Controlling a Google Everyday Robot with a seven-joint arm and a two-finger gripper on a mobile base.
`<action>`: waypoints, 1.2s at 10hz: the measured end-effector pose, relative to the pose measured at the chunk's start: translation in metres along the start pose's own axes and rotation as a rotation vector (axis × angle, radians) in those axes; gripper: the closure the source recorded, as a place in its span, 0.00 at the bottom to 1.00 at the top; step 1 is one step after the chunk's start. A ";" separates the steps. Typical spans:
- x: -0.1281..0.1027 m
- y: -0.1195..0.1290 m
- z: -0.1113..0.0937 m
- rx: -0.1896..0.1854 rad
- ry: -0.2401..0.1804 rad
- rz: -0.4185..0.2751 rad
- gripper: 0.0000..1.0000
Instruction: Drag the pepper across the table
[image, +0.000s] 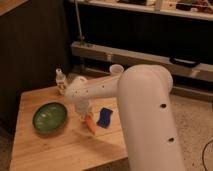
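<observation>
Camera view: the pepper (90, 125) lies on the table (60, 150) just right of the bowl (50, 117), its upper end directly beneath the gripper (84, 112) (fingers drawn together; whether they pinch the pepper, I cannot tell).

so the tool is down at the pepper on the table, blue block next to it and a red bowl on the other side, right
No: the bowl is dark green, not red; the camera view shows it. The rest holds: the tool is down at the pepper on the table, blue block next to it, bowl on the other side.
</observation>
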 end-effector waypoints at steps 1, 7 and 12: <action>-0.004 -0.003 0.001 0.003 -0.001 -0.005 0.73; -0.032 -0.030 -0.013 0.016 0.033 -0.079 0.73; -0.051 -0.042 -0.010 0.023 0.034 -0.100 0.73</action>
